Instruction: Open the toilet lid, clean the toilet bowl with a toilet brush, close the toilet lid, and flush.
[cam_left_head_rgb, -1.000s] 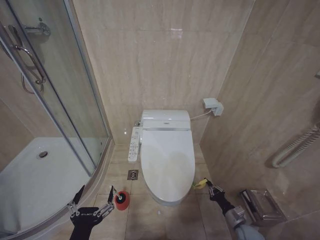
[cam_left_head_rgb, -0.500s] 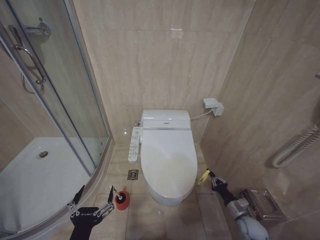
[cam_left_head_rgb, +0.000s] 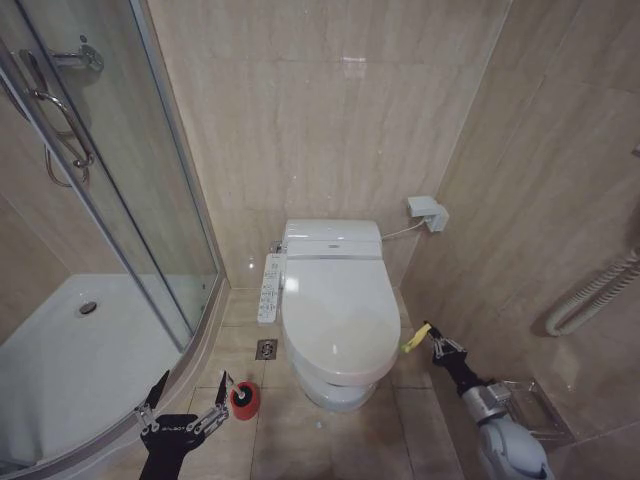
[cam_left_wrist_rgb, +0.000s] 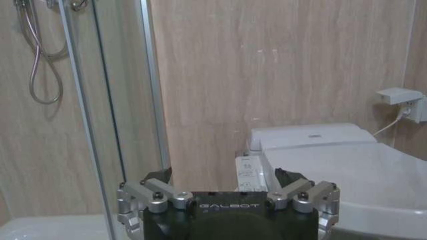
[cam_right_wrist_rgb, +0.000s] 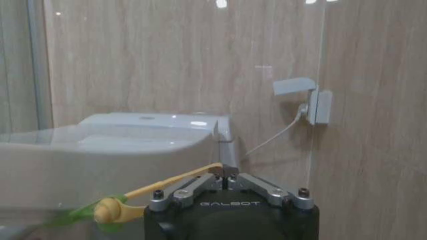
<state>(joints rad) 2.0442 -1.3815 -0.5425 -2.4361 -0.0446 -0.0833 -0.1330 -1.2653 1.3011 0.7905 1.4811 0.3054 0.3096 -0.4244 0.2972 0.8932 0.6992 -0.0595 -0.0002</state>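
Head view has my right gripper (cam_left_head_rgb: 437, 345) low at the right side of the toilet, its fingers pinched together on the green-yellow strap (cam_left_head_rgb: 414, 338) that runs from them to the lid's edge. The lid (cam_left_head_rgb: 338, 312) is lifted a little at the front, tilted up off the bowl (cam_left_head_rgb: 340, 393), whose white rim shows under it. So the lid sits just to the left of that gripper, joined to it by the strap alone. My right wrist camera shows the closed fingertips (cam_right_wrist_rgb: 225, 172) with the strap (cam_right_wrist_rgb: 160, 184) trailing off toward the raised lid (cam_right_wrist_rgb: 100, 150).

My left gripper (cam_left_head_rgb: 186, 398) hangs low near the shower's glass door, fingers spread and holding nothing. The brush (cam_left_head_rgb: 243, 397) stands in its red holder on the floor just beside its right finger, left of the bowl.
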